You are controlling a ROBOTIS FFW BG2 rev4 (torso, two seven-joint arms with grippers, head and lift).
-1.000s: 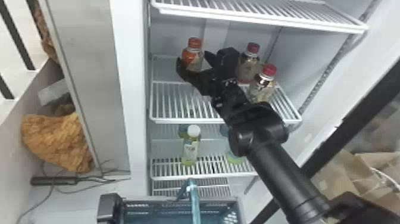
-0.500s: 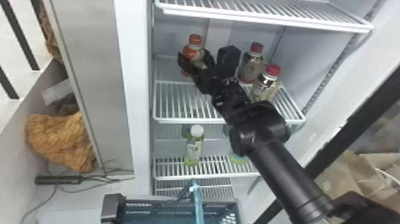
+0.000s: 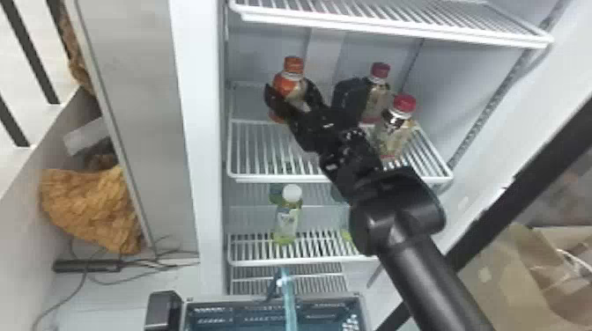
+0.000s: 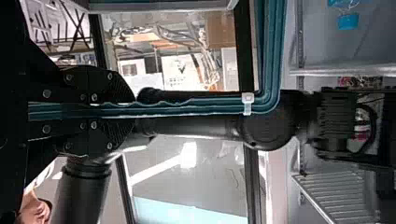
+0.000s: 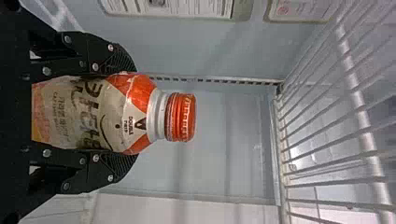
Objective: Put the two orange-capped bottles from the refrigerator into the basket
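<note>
In the head view my right gripper (image 3: pixel 291 99) is at the middle refrigerator shelf (image 3: pixel 260 178), its fingers on either side of an orange-capped bottle (image 3: pixel 294 66). The right wrist view shows the bottle (image 5: pixel 135 114) gripped around its body by my right gripper (image 5: pixel 133 113), cap pointing away from the palm. Whether its base touches the shelf is hidden. Below the shelves, the basket (image 3: pixel 246 307) is at the bottom edge, its teal handle (image 3: pixel 288 303) raised. My left gripper (image 4: pixel 123 110) is shut on that handle (image 4: pixel 187 107) in the left wrist view.
Two red-capped bottles (image 3: pixel 380 72) (image 3: pixel 404 104) stand right of the right gripper, close to its wrist. A white-capped bottle (image 3: pixel 287 220) stands one shelf lower. Another wire shelf (image 3: pixel 387 26) is overhead. The refrigerator's side wall (image 3: pixel 198 132) rises at the left.
My right gripper's fingers have closed around the orange-capped bottle; earlier they were spread wider. The head view has shifted slightly. The left arm's basket shows little other movement.
</note>
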